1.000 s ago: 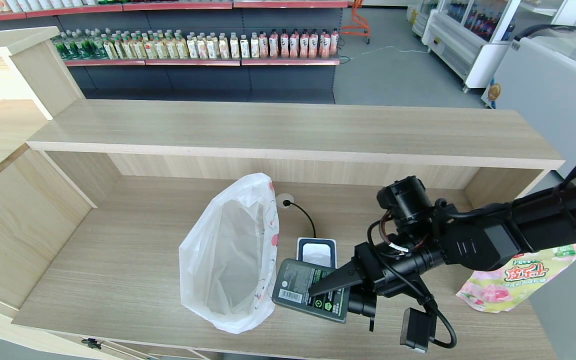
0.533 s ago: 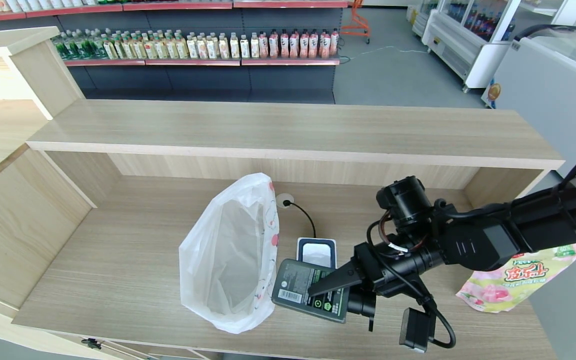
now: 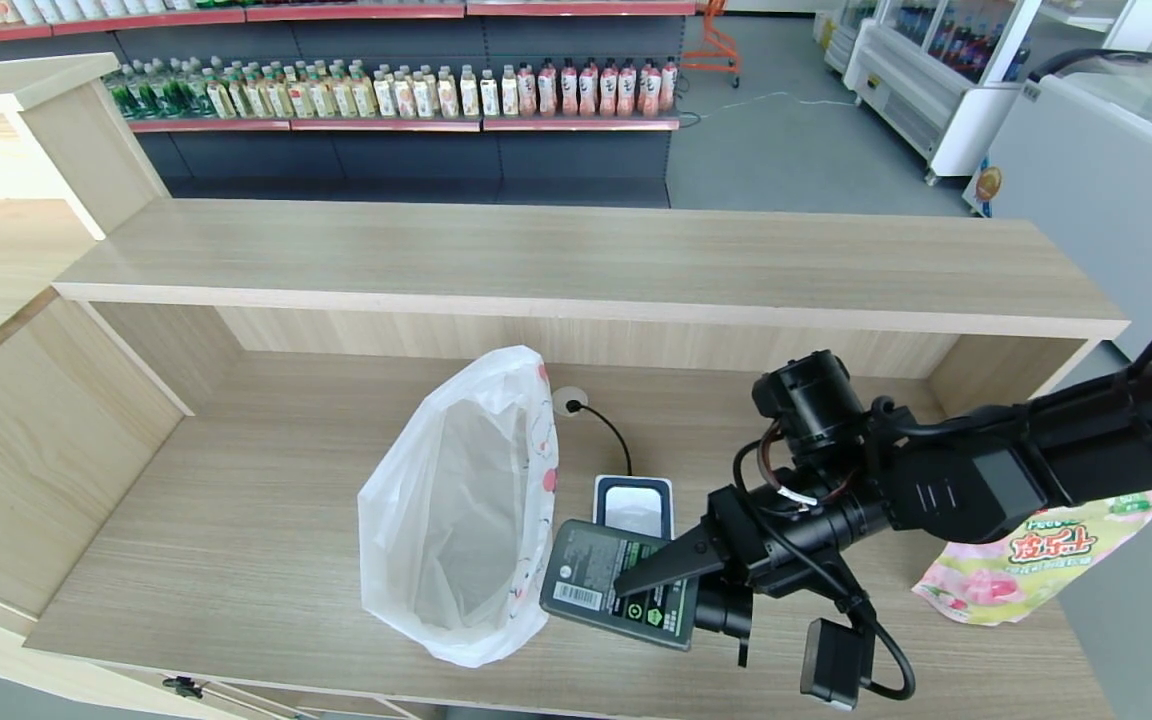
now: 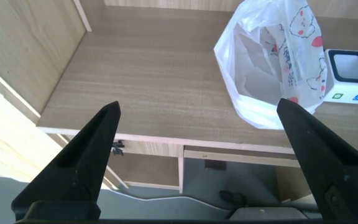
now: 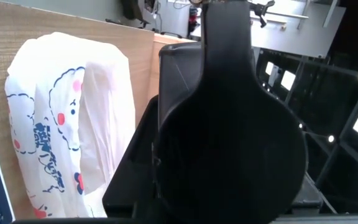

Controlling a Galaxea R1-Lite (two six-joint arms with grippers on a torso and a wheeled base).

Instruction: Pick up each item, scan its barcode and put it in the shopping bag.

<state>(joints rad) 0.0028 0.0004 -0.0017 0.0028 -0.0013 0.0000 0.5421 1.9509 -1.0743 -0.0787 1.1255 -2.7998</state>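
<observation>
My right gripper (image 3: 671, 590) is shut on a dark grey-green flat pack (image 3: 608, 584) with a white barcode label facing up. It holds the pack just above the white barcode scanner (image 3: 633, 505) and right beside the open white shopping bag (image 3: 466, 500). The right wrist view has the black pack (image 5: 229, 130) close up, with the bag (image 5: 67, 118) behind it. A pink and green snack pouch (image 3: 1036, 555) lies on the counter at the right, partly under the arm. My left gripper (image 4: 197, 162) is open, held off the counter's front edge, with the bag (image 4: 275, 62) and scanner (image 4: 351, 74) beyond.
The scanner's black cable (image 3: 604, 425) runs to a hole in the counter (image 3: 236, 520). A raised wooden ledge (image 3: 576, 260) walls the back, and a side panel closes the left end. Bare wood stretches left of the bag.
The right gripper and the pack have shifted very slightly toward the bag. Nothing else has moved.
</observation>
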